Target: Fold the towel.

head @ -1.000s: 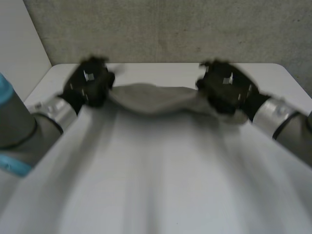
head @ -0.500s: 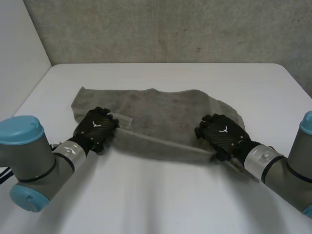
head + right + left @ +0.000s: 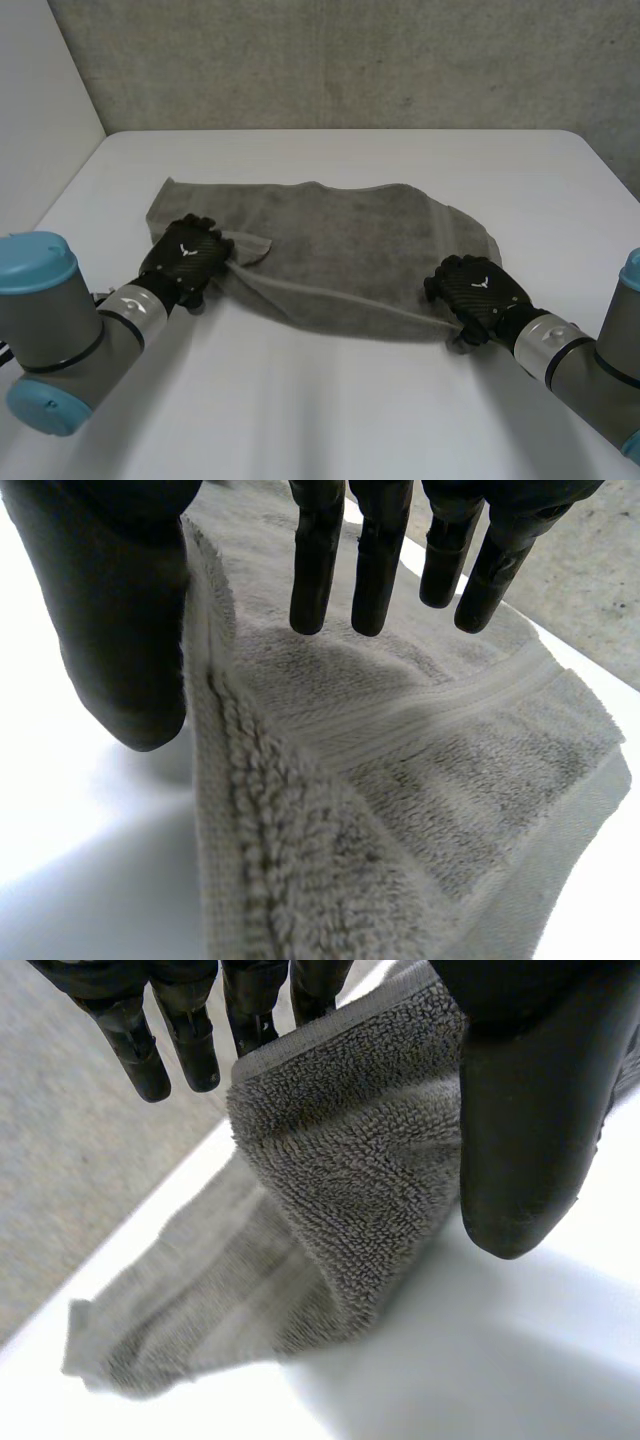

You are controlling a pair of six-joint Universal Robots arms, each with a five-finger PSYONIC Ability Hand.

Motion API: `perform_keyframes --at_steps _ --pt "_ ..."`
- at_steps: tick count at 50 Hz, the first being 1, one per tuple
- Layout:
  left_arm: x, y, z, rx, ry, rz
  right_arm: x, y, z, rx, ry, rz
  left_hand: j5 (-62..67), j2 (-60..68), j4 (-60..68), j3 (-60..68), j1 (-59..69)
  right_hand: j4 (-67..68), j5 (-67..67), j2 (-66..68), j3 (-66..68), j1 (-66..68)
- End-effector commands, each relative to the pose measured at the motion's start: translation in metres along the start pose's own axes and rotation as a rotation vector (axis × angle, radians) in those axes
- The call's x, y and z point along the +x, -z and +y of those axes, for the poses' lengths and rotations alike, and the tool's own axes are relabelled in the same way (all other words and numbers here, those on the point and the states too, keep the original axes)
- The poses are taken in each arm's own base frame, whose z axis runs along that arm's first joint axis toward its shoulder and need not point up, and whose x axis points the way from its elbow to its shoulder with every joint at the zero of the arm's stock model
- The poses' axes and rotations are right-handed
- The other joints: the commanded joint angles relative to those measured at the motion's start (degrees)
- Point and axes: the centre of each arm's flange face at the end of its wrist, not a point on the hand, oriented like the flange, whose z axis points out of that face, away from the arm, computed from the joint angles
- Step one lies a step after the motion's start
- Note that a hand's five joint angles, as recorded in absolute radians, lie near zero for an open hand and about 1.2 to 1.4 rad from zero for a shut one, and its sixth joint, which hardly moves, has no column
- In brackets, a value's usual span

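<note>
The towel (image 3: 340,250) lies spread on the white table (image 3: 330,430) across the middle of the head view. Its long axis runs left to right, and its far edge sits toward the upper part of the frame. The near edge is raised off the table and drawn into a taut line that slants from centre left down to lower right. The left hand (image 3: 188,262) is at the left end of that line, on the near left corner. Its wrist view shows the pile rising between the thumb and nearly straight fingers, which looks like a pinch on the cloth rather than a hand resting on it. The right hand (image 3: 478,292) is at the other end, on the near right corner and lower in the frame. Its wrist view shows the hemmed edge standing up between the thumb and straight fingers, so it too appears pinched. Each hand is nearest its own end, and the body of the towel lies beyond both sets of fingers, toward the top of the frame. I judge that the fold depends on carrying the held edge across the short axis to the far edge, with the right hand having slightly farther to go.
</note>
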Motion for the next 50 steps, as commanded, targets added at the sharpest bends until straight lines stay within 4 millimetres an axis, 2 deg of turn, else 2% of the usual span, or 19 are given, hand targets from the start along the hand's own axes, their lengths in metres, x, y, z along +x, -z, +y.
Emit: perform_keyframes --at_steps 1,2,4,8,12,18,24,26,27,28,30,36,39,42,44,47,48,49,50 --pt "-0.01 0.021 0.005 -0.147 0.05 0.037 -0.005 0.004 0.0 0.007 0.01 -0.031 5.24 3.1 -2.88 -2.46 2.91 -3.42 26.51 25.28 -0.38 25.94" --pt "-0.011 0.021 0.004 -0.147 0.05 0.037 -0.006 0.005 -0.003 0.02 0.013 -0.041 5.27 3.14 -2.88 -2.46 2.94 -3.42 42.31 41.07 -0.38 41.74" --pt "-0.012 0.032 0.0 -0.161 0.04 0.048 -0.006 0.005 -0.006 0.034 0.02 -0.048 21.49 19.36 -2.88 -2.46 19.16 -3.42 47.4 46.17 -0.38 46.83" --pt "-0.017 0.04 -0.005 -0.154 0.039 0.037 -0.005 0.009 -0.013 0.056 0.03 -0.057 30.97 28.84 -2.88 -2.46 28.64 -3.42 47.45 46.22 -0.38 46.88" --pt "-0.024 0.05 -0.011 -0.144 0.036 0.002 0.006 0.016 -0.019 0.066 0.028 -0.028 31.17 29.04 -2.88 -2.46 28.84 -3.42 47.45 46.22 -0.38 46.88" --pt "-0.021 0.055 -0.011 -0.158 0.039 0.006 0.019 0.018 -0.018 0.062 0.018 0.004 29.66 27.53 -2.88 -2.46 27.33 -3.42 47.45 46.22 -0.38 46.88" --pt "-0.019 0.056 -0.009 -0.159 0.042 0.014 0.016 0.018 -0.017 0.057 0.043 -0.013 18.39 16.26 -2.88 -2.46 16.06 -3.42 47.45 46.22 -0.38 46.88" --pt "-0.021 0.052 -0.01 -0.129 0.034 0.001 0.013 0.018 -0.017 0.053 0.046 -0.029 -1.68 -3.82 -2.88 -2.46 -4.01 -3.42 47.45 46.22 -0.38 46.88" --pt "-0.022 0.052 -0.01 -0.129 0.034 0.001 0.013 0.018 -0.017 0.053 0.046 -0.029 -1.8 -3.93 -2.88 -2.46 -4.13 -3.42 47.45 46.22 -0.38 46.88" --pt "-0.024 0.048 -0.011 -0.093 0.018 -0.017 0.012 0.018 -0.017 0.054 0.045 -0.035 -13.79 -15.92 -2.88 -2.46 -16.12 -3.42 47.45 46.22 -0.38 46.88" --pt "-0.025 0.043 -0.014 -0.045 -0.003 -0.031 0.011 0.018 -0.017 0.053 0.045 -0.037 -17.41 -19.54 -2.88 -2.46 -19.73 -3.42 47.45 46.22 -0.38 46.88" --pt "-0.037 0.033 -0.02 0.037 -0.043 -0.089 0.01 0.018 -0.016 0.049 0.044 -0.041 -17.61 -19.74 -2.88 -2.46 -19.94 -3.42 47.45 46.22 -0.38 46.88" --pt "-0.041 0.031 -0.022 0.05 -0.063 -0.102 0.01 0.018 -0.016 0.047 0.041 -0.041 -15.09 -17.22 -2.88 -2.46 -17.42 -3.42 47.45 46.22 -0.38 46.88" --pt "-0.043 0.028 -0.022 0.046 -0.106 -0.105 0.01 0.018 -0.016 0.047 0.041 -0.041 -7.18 -9.31 -2.88 -2.46 -9.51 -3.42 47.45 46.22 -0.38 46.88" --pt "-0.04 0.026 -0.014 0.011 -0.168 -0.087 0.011 0.018 -0.015 0.047 0.042 -0.039 0.02 -2.11 -2.88 -2.46 -2.31 -3.42 47.45 46.22 -0.38 46.88" --pt "-0.038 0.027 -0.011 -0.009 -0.205 -0.073 0.011 0.018 -0.015 0.047 0.042 -0.039 1.23 -0.9 -2.88 -2.46 -1.1 -3.42 47.45 46.22 -0.38 46.88" --pt "-0.036 0.027 -0.009 -0.028 -0.243 -0.059 0.011 0.018 -0.015 0.046 0.04 -0.038 5.06 2.93 -2.88 -2.46 2.73 -3.42 47.45 46.22 -0.38 46.88" --pt "-0.034 0.028 -0.006 -0.044 -0.27 -0.046 0.011 0.018 -0.015 0.046 0.04 -0.038 14.09 11.96 -2.88 -2.46 11.76 -3.42 47.45 46.22 -0.38 46.88" --pt "-0.034 0.028 -0.006 -0.045 -0.271 -0.046 0.011 0.018 -0.015 0.046 0.04 -0.038 14.18 12.05 -2.88 -2.46 11.85 -3.42 47.45 46.22 -0.38 46.88"
